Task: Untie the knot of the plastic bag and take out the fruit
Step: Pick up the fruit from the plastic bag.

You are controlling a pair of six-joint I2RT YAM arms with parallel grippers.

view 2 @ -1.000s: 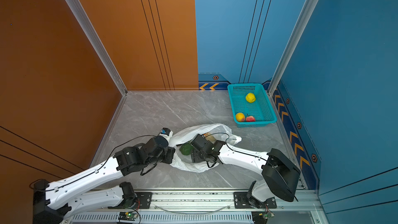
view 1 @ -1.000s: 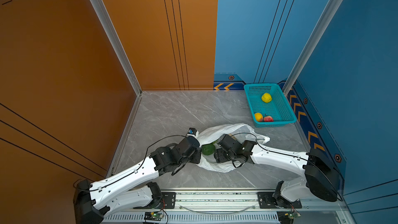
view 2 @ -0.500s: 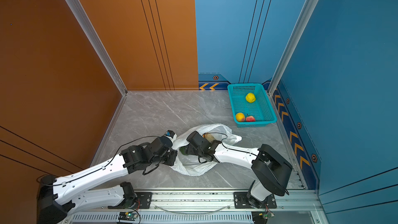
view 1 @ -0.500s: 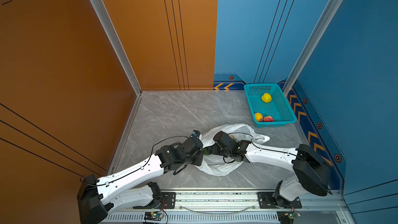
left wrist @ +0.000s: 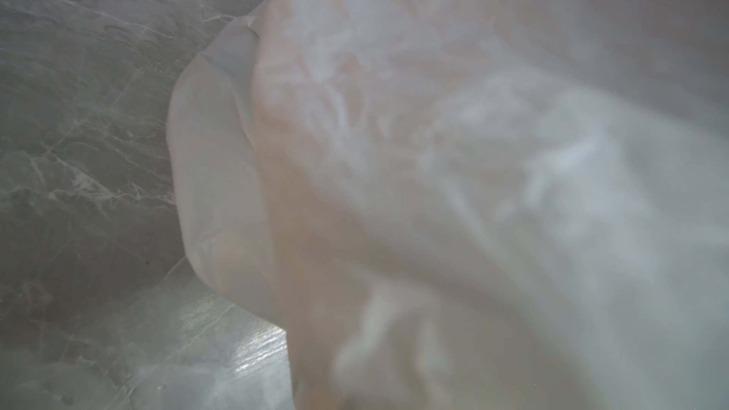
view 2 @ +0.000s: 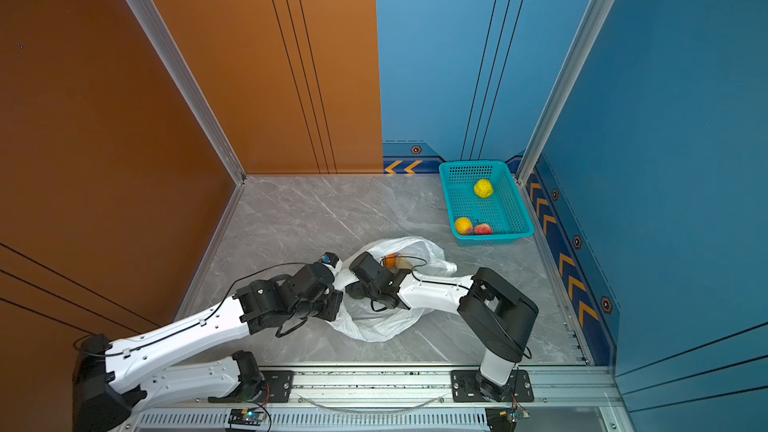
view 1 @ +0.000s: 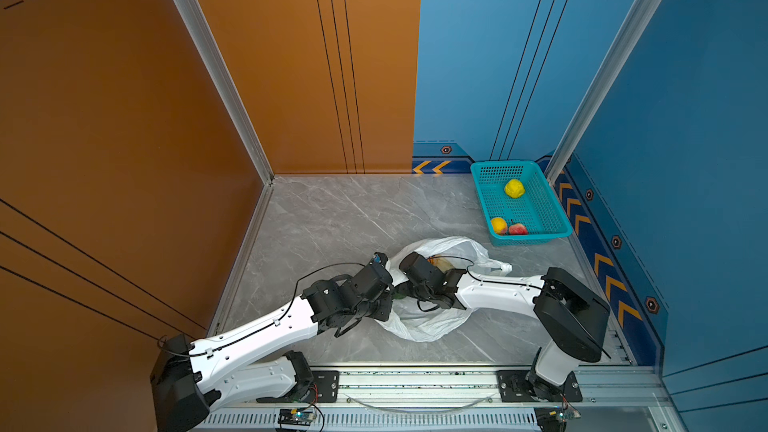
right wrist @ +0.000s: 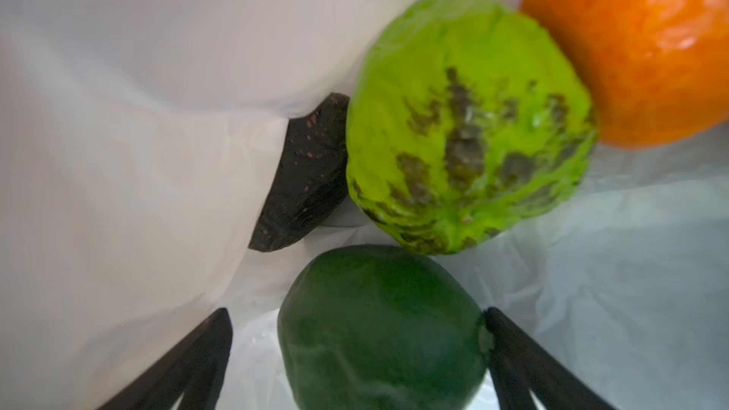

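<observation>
The left fingers point(view 1: 386, 309) pinch shut on the rim of the plastic bag point(view 1: 428, 322), while the right fingers point(view 1: 403, 290) spread wide astride the dark green fruit point(right wrist: 382, 333), the bag wall close beside one.

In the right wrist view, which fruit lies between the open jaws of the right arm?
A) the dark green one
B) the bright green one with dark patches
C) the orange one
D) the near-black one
A: the dark green fruit sits between the two black jaws of the right gripper, which stand wide apart inside the plastic bag.
</observation>
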